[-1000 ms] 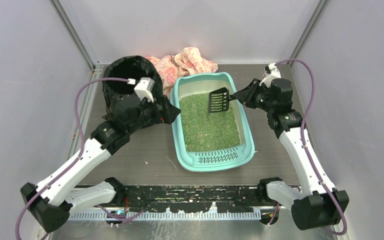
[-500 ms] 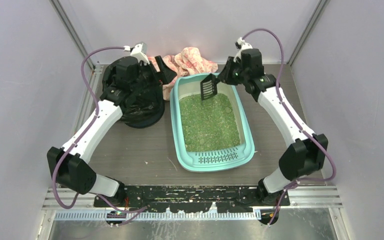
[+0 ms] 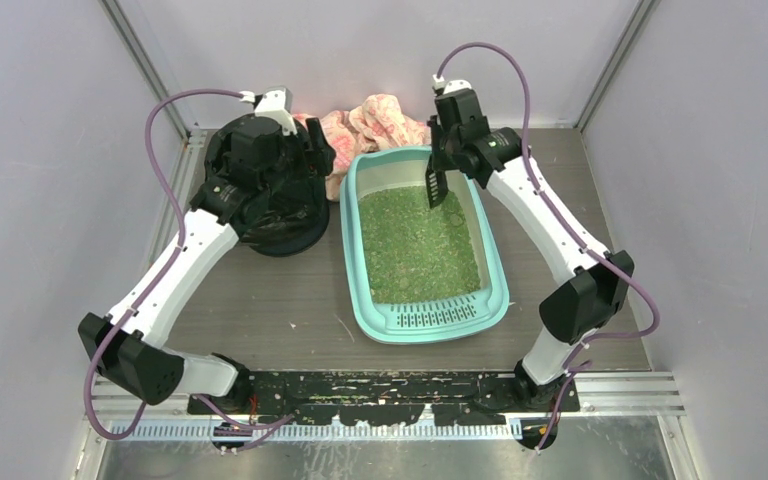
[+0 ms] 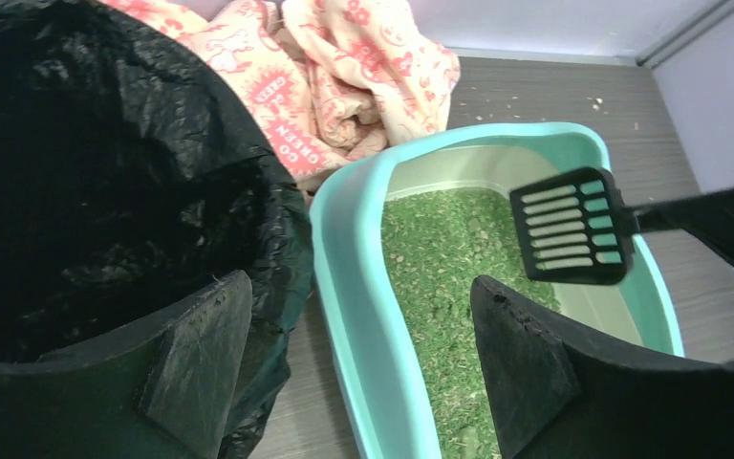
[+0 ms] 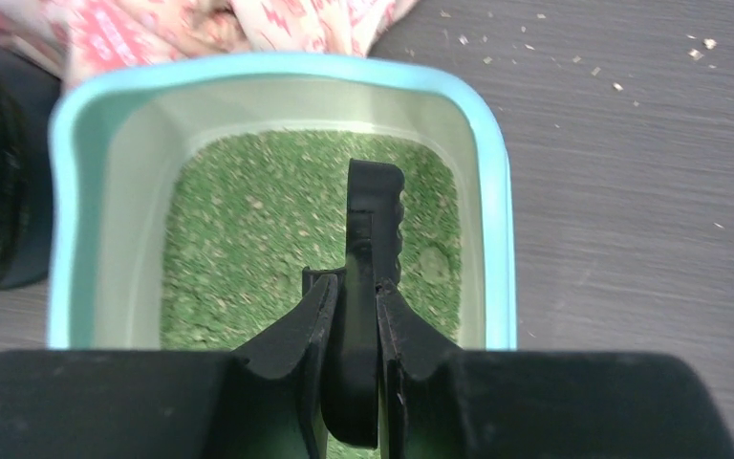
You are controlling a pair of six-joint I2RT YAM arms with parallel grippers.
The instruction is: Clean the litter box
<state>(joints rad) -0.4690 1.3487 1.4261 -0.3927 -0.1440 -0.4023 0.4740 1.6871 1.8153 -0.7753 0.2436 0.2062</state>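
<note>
"While the right arm reaches over the far end of it, where does the litter box [image 3: 349,245] sit?"

"Mid-bench, lengthwise, with its slotted lip [image 3: 430,318] toward the arm bases and its far end just short of a crumpled pink patterned cloth [image 3: 380,118]. Green litter [image 3: 420,245] covers its floor. A round bin lined with a black bag [image 4: 105,191] stands just beside its left wall. Whether the two touch is not clear."

"And the right gripper [image 5: 354,330]?"

"Its jaws are clamped on the handle of a black slotted scoop [image 4: 571,225]. The scoop is turned on edge, with its blade pointing down over the far part of the litter, nearer the box's right wall than its left. Whether the blade's tip meets the litter cannot be told from any view."

"What about the left gripper [image 4: 360,282]?"

"It hangs above the line where bin and box meet, with its jaws spread wide and nothing between them. One finger [image 4: 201,354] is over the bag's rim, and the other is near the box's left wall."

"Does the bin show what it holds?"

"No, the bag's inside is too dark to make anything out."

"Anything else on the bench [image 3: 280,300]?"

"Small pale flecks [image 5: 535,43] lie scattered on the grey surface beyond the box's far right corner. A few more specks lie near the box's near left corner."
</note>
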